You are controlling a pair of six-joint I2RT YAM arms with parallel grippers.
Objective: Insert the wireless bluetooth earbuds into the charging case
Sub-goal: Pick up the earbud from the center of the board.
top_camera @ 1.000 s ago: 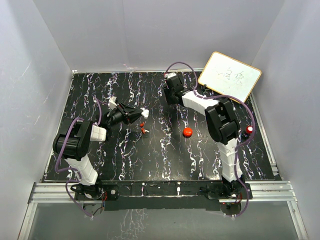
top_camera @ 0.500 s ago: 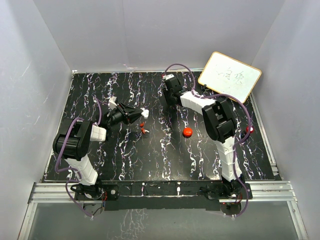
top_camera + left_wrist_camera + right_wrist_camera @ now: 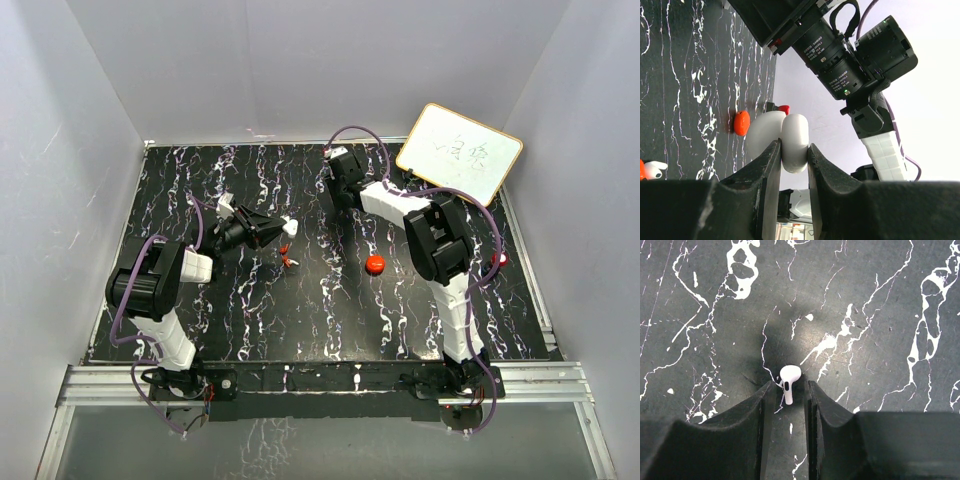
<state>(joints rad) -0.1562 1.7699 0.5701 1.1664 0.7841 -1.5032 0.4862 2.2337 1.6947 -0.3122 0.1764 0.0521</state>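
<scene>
White earbud [image 3: 789, 376] lies on table [image 3: 300, 320], 12 o'clock of centre. Right gripper [image 3: 790, 385] straddles it, jaws narrow, one just beside each flank; whether it's pinched, cannot tell. Charging case [image 3: 794, 142] at 10 o'clock, clamped in left gripper [image 3: 793, 146], seems hinged open. Red earbuds [image 3: 291, 263] loose at 5 o'clock of case. Nothing visibly seated; judged early: lifting, carrying and inserting all remain.
</scene>
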